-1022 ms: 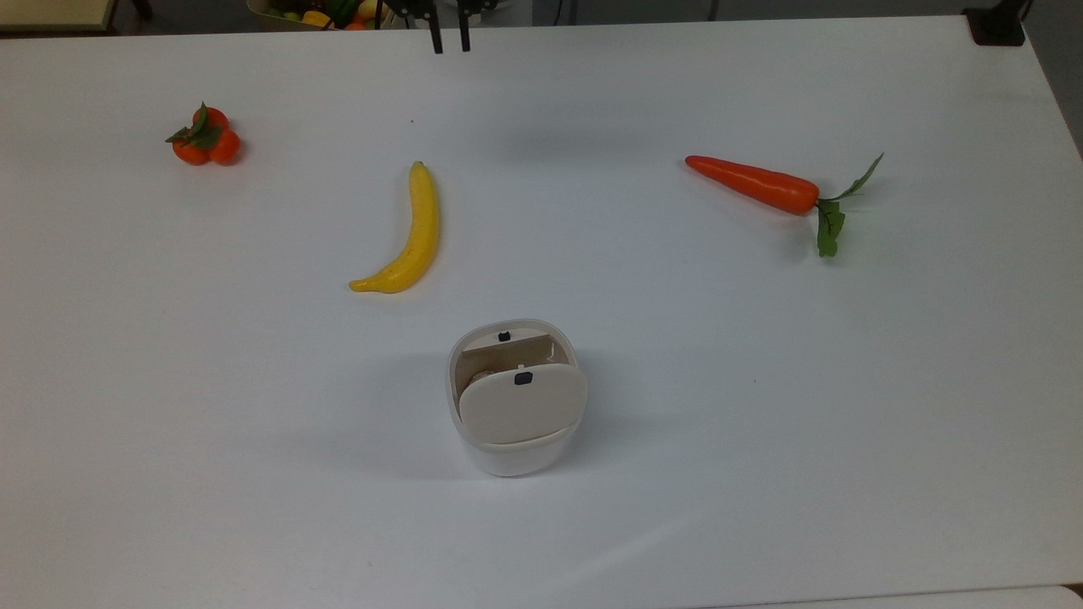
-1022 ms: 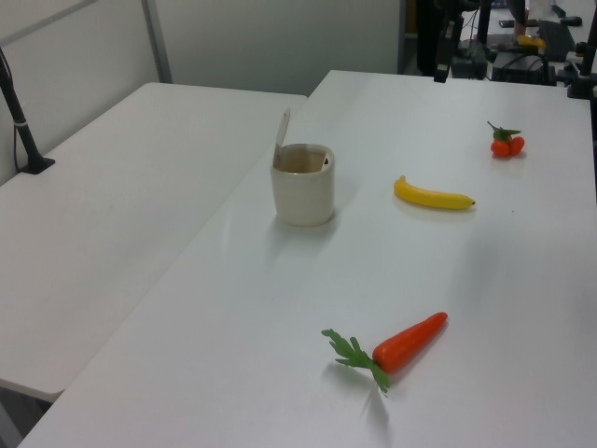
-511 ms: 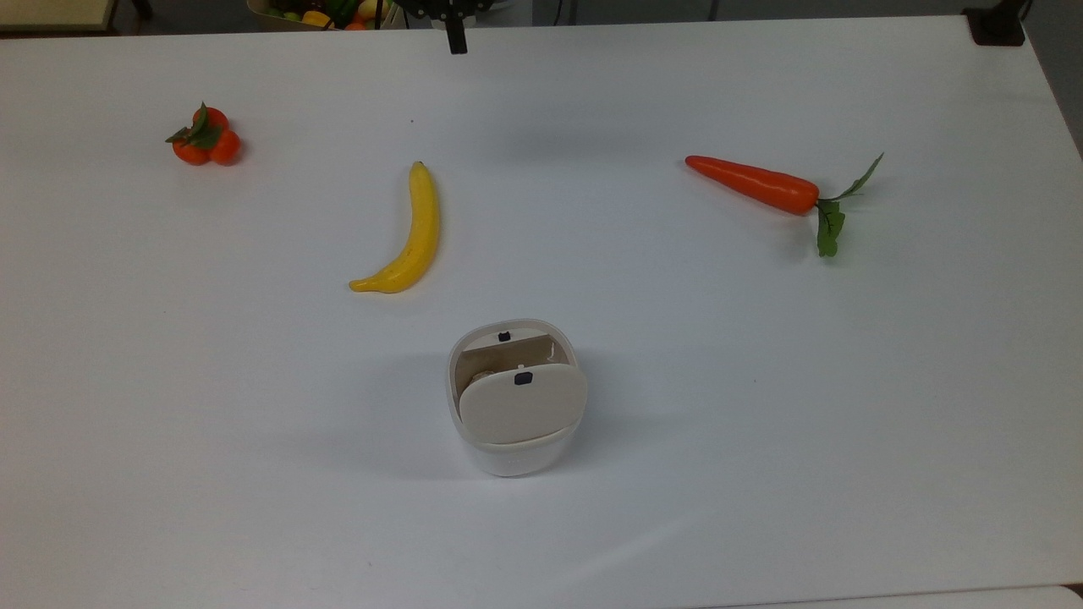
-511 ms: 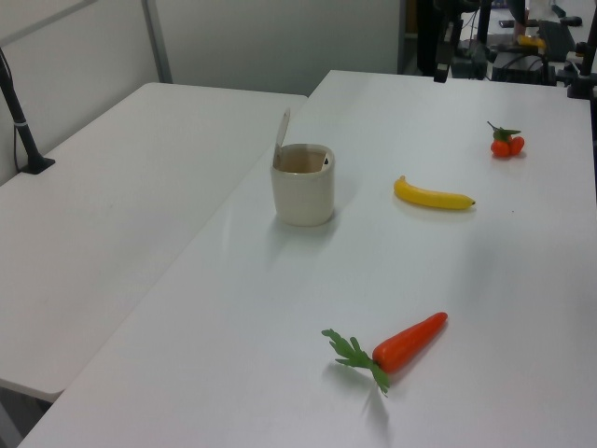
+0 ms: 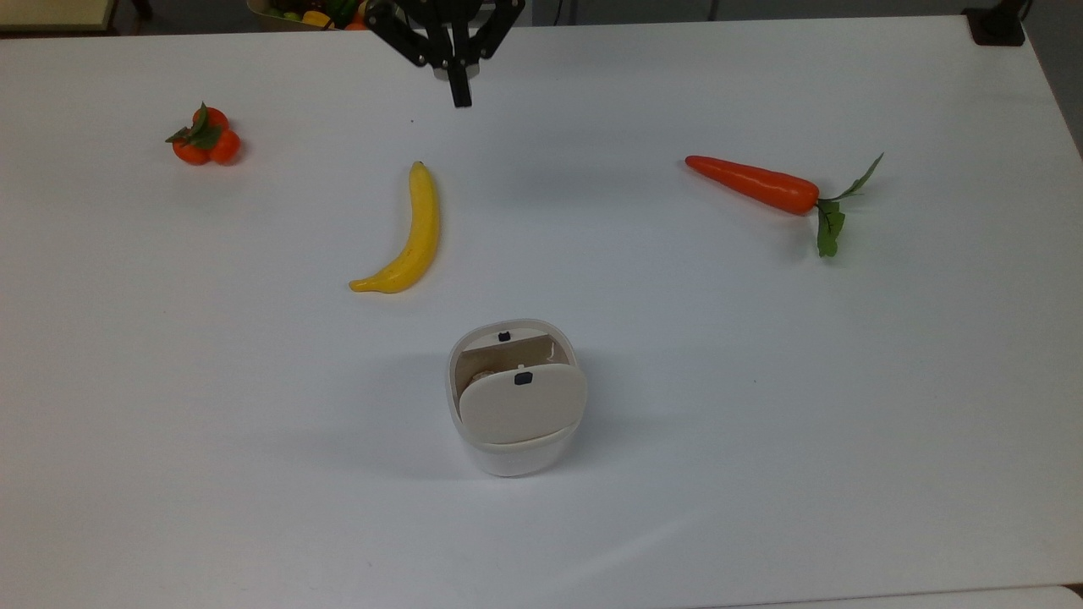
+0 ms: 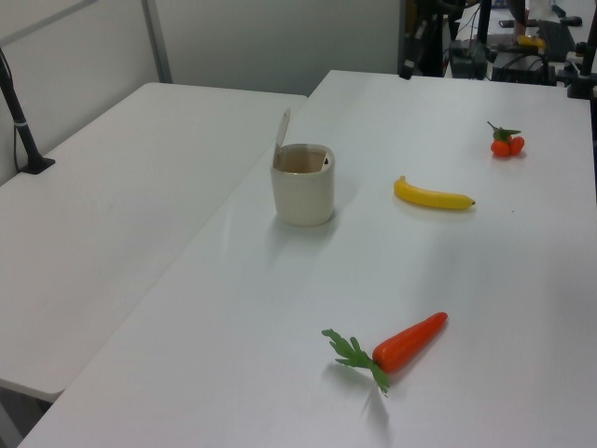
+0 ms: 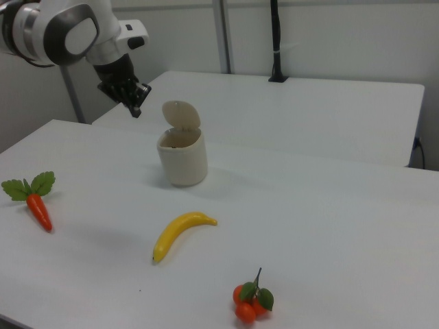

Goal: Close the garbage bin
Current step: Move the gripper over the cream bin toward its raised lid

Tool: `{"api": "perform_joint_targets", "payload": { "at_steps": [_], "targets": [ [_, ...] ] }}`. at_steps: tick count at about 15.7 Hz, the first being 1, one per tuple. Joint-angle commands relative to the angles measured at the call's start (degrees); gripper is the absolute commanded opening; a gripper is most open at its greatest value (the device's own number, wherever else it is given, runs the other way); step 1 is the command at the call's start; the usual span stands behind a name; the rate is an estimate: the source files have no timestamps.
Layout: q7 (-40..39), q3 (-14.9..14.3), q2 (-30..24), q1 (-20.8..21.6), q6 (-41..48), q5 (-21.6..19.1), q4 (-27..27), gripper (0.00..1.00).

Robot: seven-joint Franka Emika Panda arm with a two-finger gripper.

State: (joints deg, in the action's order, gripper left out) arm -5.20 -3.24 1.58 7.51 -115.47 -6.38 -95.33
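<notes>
The garbage bin (image 5: 514, 457) is a small white tub standing near the middle of the table. Its beige lid (image 5: 522, 406) is hinged up and open, with a black button near its top edge. In the left view the bin (image 6: 303, 191) shows its lid (image 6: 282, 138) upright. The right view has the bin (image 7: 182, 163) with the lid (image 7: 181, 114) raised behind it. My gripper (image 5: 461, 91) hangs shut over the far part of the table, well away from the bin and holding nothing. It also appears as the gripper (image 6: 406, 73) and the gripper (image 7: 136, 110).
A yellow banana (image 5: 406, 233) lies between my gripper and the bin. An orange carrot (image 5: 753, 184) with green leaves lies on the top view's right. A cluster of tangerines (image 5: 206, 139) sits on the top view's left. A second white table (image 6: 121, 187) adjoins this one.
My gripper's fingers have come together, and the gripper has moved in from the table's far edge toward the banana and bin. The bin and its lid have not moved.
</notes>
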Motion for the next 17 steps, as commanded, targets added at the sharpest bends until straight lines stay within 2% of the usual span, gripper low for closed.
{"api": "perform_joint_targets", "payload": {
  "at_steps": [1,5,9,17],
  "targets": [
    [-0.08,-0.28,1.23,0.05,-8.96,-1.61,-0.21,0.00],
    [0.36,-0.01,3.69,0.49,-18.45,-1.61,-0.21,0.00],
    [4.22,0.34,7.46,1.10,-27.77,-1.26,0.06,0.00],
    [8.01,0.34,16.95,2.77,-36.56,-1.09,8.83,0.00]
  ]
}}
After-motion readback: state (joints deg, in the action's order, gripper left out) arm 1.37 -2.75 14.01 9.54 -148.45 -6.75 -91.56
